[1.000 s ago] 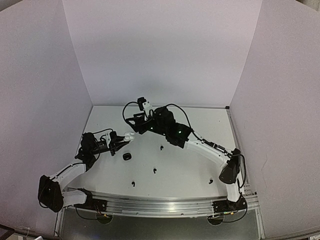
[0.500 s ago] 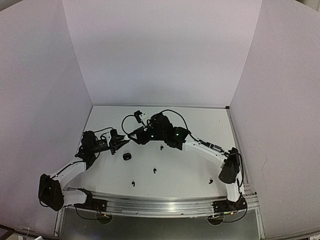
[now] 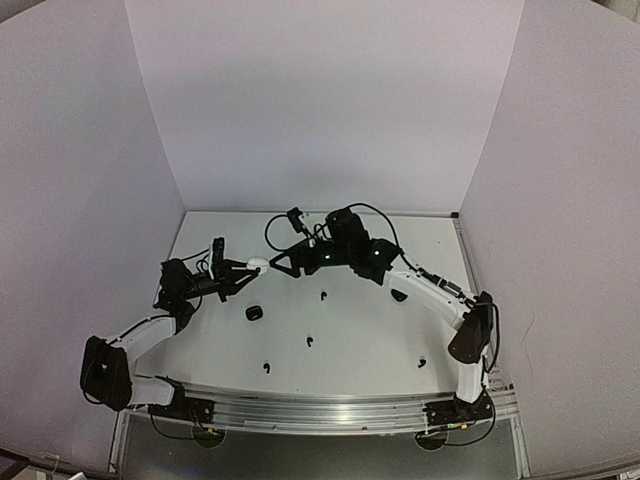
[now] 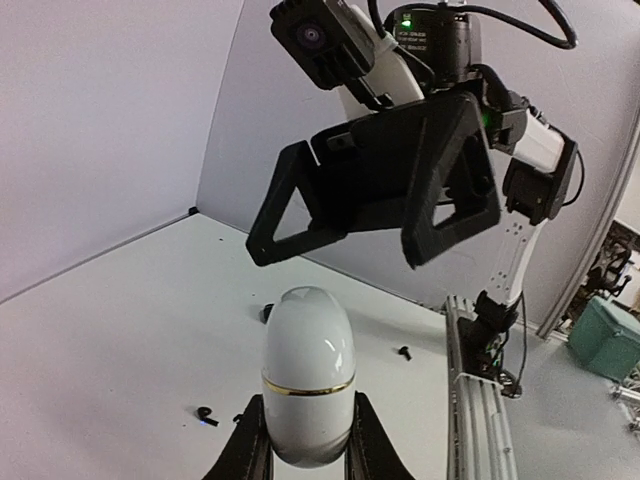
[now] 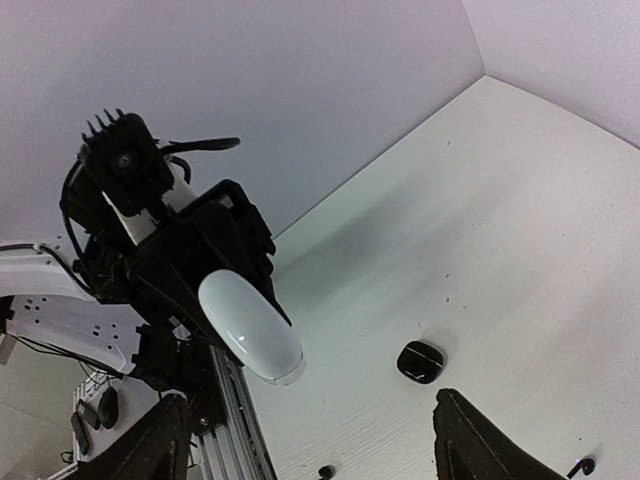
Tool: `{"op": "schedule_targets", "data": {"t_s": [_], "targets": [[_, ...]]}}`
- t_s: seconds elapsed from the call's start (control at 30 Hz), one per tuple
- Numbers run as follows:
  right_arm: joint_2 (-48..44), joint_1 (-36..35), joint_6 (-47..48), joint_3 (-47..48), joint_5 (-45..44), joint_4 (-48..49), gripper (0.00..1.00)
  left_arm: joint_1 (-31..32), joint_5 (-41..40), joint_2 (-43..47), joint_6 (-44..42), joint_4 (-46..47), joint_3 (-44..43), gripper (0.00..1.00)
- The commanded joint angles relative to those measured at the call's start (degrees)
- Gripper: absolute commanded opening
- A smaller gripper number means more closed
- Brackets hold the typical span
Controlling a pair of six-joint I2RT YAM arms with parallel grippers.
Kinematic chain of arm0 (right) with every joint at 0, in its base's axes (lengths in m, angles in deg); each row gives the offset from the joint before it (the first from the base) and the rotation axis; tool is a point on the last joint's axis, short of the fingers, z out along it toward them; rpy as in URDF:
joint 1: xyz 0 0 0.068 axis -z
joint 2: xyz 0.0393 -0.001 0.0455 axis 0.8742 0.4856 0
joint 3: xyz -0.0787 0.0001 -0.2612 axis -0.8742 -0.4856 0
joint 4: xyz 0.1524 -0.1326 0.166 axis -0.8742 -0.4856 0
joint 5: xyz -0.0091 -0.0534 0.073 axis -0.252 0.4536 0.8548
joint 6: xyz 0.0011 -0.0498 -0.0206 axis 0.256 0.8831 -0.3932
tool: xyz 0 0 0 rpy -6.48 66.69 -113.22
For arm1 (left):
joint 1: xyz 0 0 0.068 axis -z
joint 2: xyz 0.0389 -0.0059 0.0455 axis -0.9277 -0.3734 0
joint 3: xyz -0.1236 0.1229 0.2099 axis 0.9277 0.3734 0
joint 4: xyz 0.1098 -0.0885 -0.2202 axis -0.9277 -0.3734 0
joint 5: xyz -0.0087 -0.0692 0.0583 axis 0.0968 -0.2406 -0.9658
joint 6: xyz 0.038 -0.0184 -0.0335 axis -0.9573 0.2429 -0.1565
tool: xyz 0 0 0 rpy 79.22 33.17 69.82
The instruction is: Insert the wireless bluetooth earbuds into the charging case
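My left gripper is shut on a white egg-shaped charging case with a gold seam band. The case's rounded end points toward the right arm, and the seam looks closed. My right gripper hangs open just beyond the case's tip, with nothing between its fingers. In the right wrist view the case floats ahead of the wide-spread jaws. Tiny black earbuds lie on the table: one under the right arm, another mid-table and a third near the front.
A small black case lies closed on the table below the white one, also seen from the right wrist. Another earbud sits by the right arm's base. A metal rail runs along the near edge. White walls enclose three sides.
The right gripper has spread wide and pulled back to the right, off the white case. The left gripper keeps its hold and has shifted slightly up and right.
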Motion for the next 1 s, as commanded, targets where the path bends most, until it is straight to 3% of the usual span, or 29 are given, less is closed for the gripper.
{"op": "schedule_targets", "data": {"t_s": [0.0, 0.13, 0.37, 0.6, 0.87, 0.97], "targets": [[2.65, 0.86, -0.03, 6.31, 10.38, 0.48, 0.72, -0.38, 4.70, -1.56, 18.43, 12.08, -3.46, 0.00], [5.75, 0.86, -0.21, 11.12, 15.54, 1.07, 0.60, -0.40, 4.52, -1.95, 21.05, 12.74, -3.92, 0.00], [8.27, 0.90, -2.58, 13.27, 17.94, 2.53, 0.56, -0.41, 3.79, -2.18, 22.53, 13.07, -4.76, 0.00], [10.40, 0.86, -4.52, 14.67, 19.65, 3.82, 0.40, -0.32, 3.54, -2.55, 22.32, 13.19, -5.10, 0.00], [10.93, 0.87, -5.70, 14.91, 20.25, 5.41, 0.07, -0.29, 4.12, -2.83, 21.93, 13.37, -5.45, 0.00], [10.65, 0.90, -5.68, 14.38, 20.04, 5.88, 0.00, -0.28, 4.37, -2.93, 21.85, 13.30, -5.36, 0.00]]}}
